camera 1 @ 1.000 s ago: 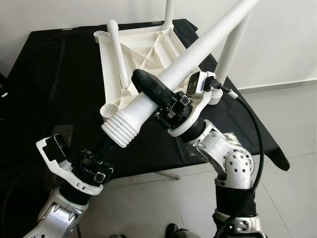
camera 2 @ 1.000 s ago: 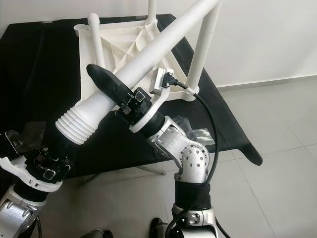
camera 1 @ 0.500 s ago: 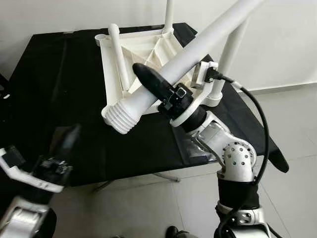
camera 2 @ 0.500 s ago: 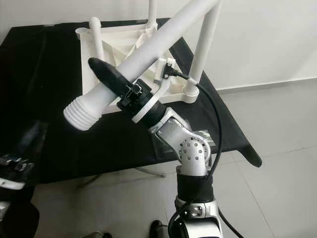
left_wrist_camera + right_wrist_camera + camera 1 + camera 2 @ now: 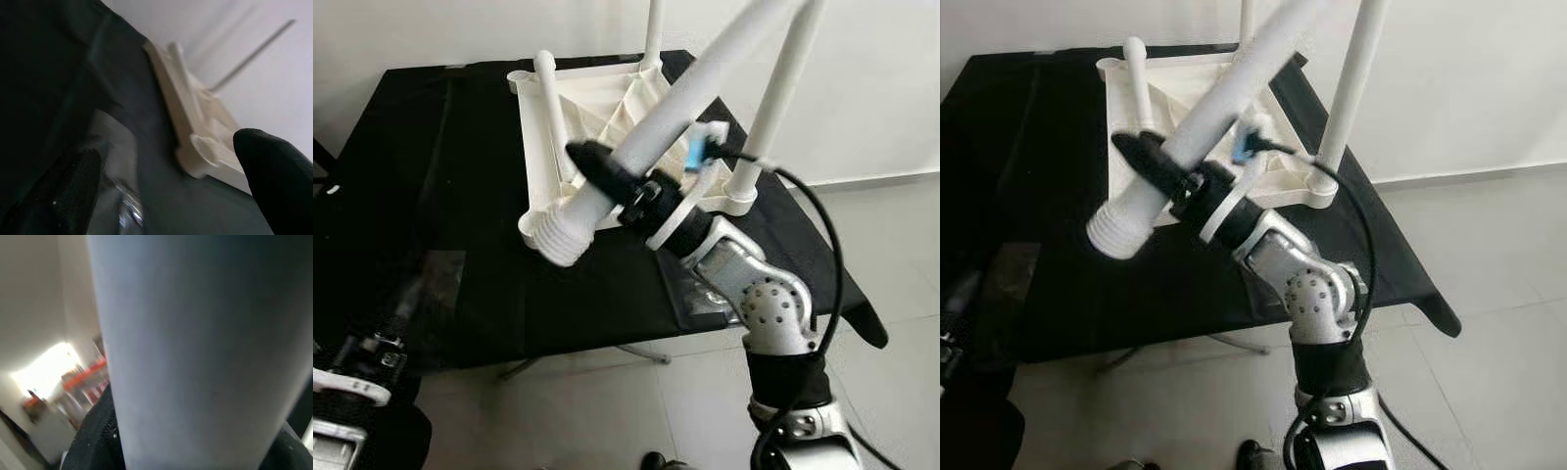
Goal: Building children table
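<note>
Down at the lower left, the left gripper [image 5: 161, 186] hung low beside the black-covered table [image 5: 431, 176], its two black fingers [image 5: 276, 171] spread apart with nothing between them; its wrist view looked across the dark cloth toward a corner of the white tabletop [image 5: 597, 117]. That tabletop lay upside down on the cloth, with two white legs [image 5: 546, 108] already standing up from its corners. Toward the middle, the right gripper [image 5: 607, 181] was clamped around a loose white table leg [image 5: 675, 108], which slanted upward to the right, its ribbed threaded end [image 5: 553, 240] hanging just beside the near left corner of the tabletop.
</note>
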Tool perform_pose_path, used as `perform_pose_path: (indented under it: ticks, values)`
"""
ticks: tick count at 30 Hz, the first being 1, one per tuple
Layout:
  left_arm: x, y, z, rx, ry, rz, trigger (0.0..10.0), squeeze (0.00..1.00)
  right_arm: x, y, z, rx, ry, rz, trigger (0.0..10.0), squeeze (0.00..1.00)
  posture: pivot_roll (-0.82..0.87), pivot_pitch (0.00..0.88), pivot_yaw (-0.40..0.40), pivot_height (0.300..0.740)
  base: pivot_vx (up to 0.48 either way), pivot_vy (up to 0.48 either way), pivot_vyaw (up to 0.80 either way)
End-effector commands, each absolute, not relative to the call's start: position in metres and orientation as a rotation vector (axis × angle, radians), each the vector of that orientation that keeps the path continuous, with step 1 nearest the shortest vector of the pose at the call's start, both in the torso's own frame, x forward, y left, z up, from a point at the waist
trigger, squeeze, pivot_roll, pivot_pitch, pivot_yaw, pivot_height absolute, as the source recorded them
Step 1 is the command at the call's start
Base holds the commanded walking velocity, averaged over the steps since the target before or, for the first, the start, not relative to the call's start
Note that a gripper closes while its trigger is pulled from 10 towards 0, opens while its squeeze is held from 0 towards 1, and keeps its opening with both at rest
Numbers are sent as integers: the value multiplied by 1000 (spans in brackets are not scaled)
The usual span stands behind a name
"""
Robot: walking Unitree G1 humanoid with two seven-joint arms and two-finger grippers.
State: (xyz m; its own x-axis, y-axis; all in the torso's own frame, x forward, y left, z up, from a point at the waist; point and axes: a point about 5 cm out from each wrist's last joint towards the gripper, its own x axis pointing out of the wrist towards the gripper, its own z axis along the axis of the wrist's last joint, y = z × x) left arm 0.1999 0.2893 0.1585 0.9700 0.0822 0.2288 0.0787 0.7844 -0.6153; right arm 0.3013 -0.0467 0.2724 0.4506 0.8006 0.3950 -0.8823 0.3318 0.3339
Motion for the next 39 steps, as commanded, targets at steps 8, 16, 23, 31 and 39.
perform_pose_path:
  ticks: [8, 16, 23, 31, 39]
  values:
    - [223, 288, 198, -228, -254, 150, 10000, 0, 302, -40, 262, 368, -182, 1080, 10000, 0, -130, 158, -27, 740, 0, 0, 0]
    - [239, 262, 208, 68, -229, 178, 10000, 0, 308, -44, 250, 91, -221, 984, 10000, 0, -108, 161, -20, 740, 0, 0, 0]
    - [240, 225, 191, 52, -160, 126, 10000, 0, 312, -52, 242, 53, -200, 907, 10000, 0, -106, 163, -24, 740, 0, 77, 0]
    - [238, 181, 180, 10, -134, 61, 10000, 0, 306, -57, 239, 46, -222, 913, 10000, 0, -97, 161, -23, 740, 0, 480, 0]
    - [234, 172, 172, 18, -100, 55, 10000, 0, 302, -59, 230, 11, -208, 898, 10000, 0, -100, 157, -12, 740, 0, 420, 0]
